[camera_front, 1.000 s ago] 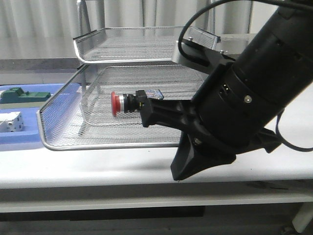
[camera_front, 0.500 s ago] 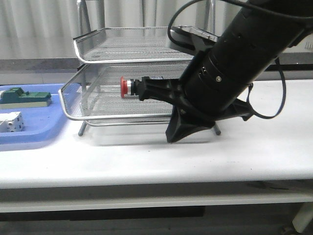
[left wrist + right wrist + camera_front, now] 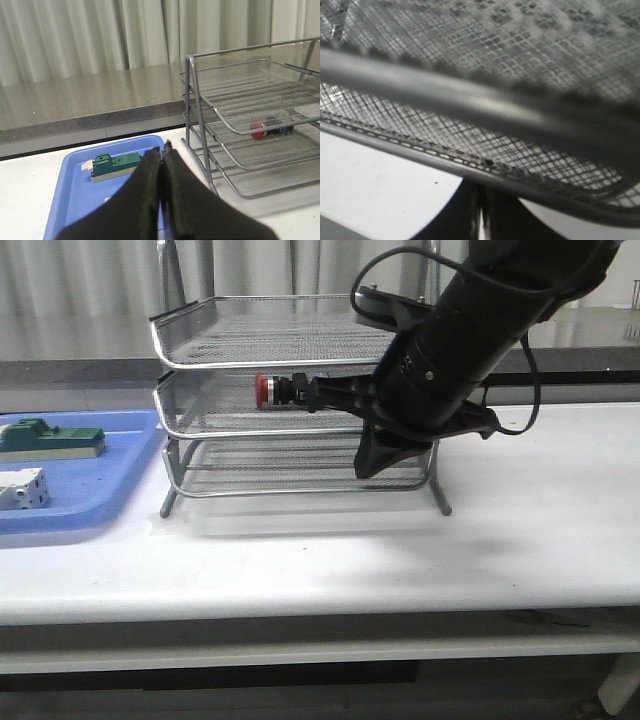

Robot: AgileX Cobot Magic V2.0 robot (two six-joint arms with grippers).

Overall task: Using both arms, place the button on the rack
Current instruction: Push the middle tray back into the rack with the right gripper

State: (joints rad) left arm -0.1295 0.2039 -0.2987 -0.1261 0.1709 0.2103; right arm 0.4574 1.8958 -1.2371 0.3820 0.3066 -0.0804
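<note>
The front camera looks forward across the white bench [image 3: 300, 570], low and near, toward grey curtains. The left wrist camera looks from the bench's left end at the three-tier silver wire-mesh rack [image 3: 260, 95], which both share. The right wrist camera sits pressed against blurred mesh.
</note>
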